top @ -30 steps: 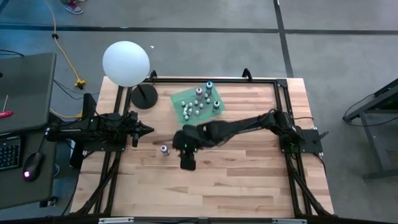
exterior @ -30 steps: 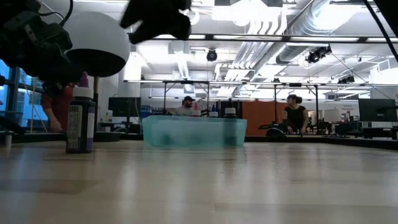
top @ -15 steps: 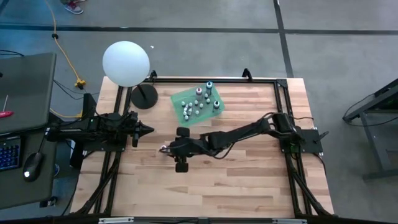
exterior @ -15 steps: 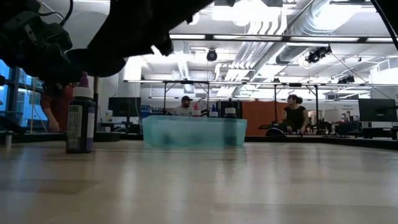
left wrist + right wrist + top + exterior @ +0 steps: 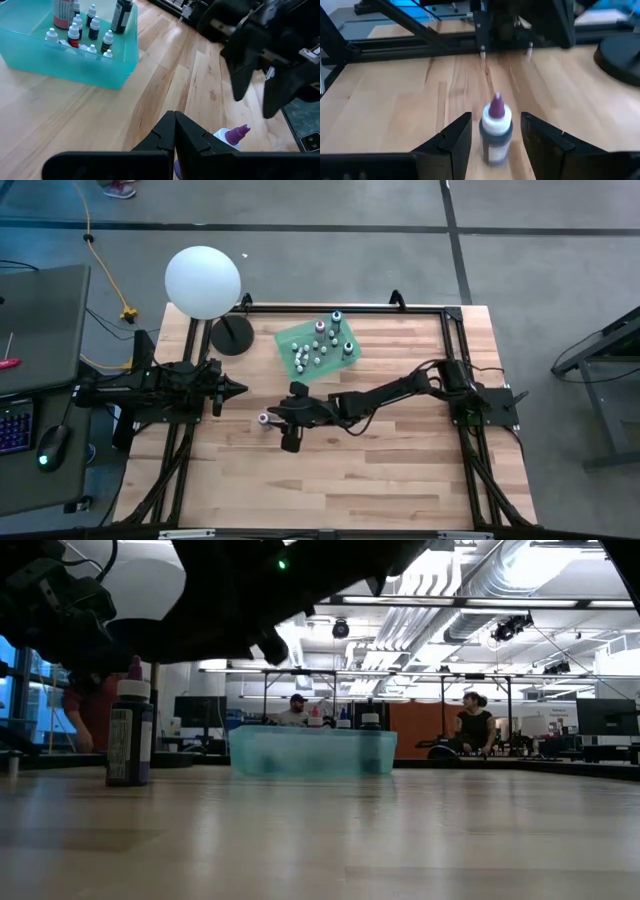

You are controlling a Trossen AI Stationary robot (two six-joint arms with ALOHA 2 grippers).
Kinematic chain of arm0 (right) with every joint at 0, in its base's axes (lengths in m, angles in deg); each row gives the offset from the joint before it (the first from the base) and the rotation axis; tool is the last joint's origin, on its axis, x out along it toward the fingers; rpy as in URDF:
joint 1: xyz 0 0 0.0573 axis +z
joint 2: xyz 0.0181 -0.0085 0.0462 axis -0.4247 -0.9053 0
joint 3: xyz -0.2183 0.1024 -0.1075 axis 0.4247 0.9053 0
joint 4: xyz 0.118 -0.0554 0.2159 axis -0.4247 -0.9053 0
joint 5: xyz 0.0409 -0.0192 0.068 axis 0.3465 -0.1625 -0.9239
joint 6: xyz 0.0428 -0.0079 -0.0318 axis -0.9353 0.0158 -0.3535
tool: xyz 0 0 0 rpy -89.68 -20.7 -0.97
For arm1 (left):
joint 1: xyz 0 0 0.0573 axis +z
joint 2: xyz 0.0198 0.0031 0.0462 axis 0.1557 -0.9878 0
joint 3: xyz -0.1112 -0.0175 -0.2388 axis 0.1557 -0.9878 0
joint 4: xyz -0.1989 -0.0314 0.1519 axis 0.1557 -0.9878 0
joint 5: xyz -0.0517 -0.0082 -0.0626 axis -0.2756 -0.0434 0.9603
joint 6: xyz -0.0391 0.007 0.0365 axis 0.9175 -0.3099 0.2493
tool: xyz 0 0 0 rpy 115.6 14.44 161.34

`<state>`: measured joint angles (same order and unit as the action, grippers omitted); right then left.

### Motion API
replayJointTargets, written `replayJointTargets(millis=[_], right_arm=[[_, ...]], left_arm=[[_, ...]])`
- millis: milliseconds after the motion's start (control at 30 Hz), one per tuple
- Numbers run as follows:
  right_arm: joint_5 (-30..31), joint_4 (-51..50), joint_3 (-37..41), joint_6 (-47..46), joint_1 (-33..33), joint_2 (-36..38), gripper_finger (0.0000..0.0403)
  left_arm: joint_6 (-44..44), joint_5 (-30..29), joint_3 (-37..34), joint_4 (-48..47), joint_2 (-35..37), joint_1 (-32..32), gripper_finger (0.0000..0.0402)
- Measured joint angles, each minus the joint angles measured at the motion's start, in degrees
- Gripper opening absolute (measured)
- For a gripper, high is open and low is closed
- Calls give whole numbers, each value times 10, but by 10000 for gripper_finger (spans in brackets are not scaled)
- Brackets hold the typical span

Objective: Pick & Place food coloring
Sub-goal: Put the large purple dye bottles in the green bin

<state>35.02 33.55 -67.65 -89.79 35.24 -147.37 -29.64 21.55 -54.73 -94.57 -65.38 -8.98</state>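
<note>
One food coloring bottle (image 5: 263,420), dark-bodied with a white collar and purple tip (image 5: 495,131), stands upright on its base on the wooden table, left of centre. My right gripper (image 5: 283,421) is open just to its right and a little above, slanting down toward it; in the right wrist view the bottle shows between the two fingers, untouched. Several more small bottles stand in a teal tray (image 5: 318,346) at the far middle. My left gripper (image 5: 174,120) waits shut at the table's left side.
A white globe lamp (image 5: 203,280) on a black round base (image 5: 232,335) stands at the far left corner. A black frame (image 5: 455,330) runs round the table. Bare wood (image 5: 380,470) lies toward the near edge. People sit in the room behind the table (image 5: 475,725).
My right gripper has come down and toward the table's left, nearer the lone bottle, and has tipped from pointing steeply down to nearly level. Its fingers stay as wide apart as before. The bottle has not moved.
</note>
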Motion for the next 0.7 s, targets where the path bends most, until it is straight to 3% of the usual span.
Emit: replayJointTargets(millis=[267,400,700], right_arm=[[-13,33,52,-57,0,0,179],[-20,81,73,-53,0,0,196],[-21,85,99,-50,0,0,205]], left_arm=[[0,0,0,0,0,0,0],[0,0,0,0,0,0,0],[0,0,0,0,0,0,0]])
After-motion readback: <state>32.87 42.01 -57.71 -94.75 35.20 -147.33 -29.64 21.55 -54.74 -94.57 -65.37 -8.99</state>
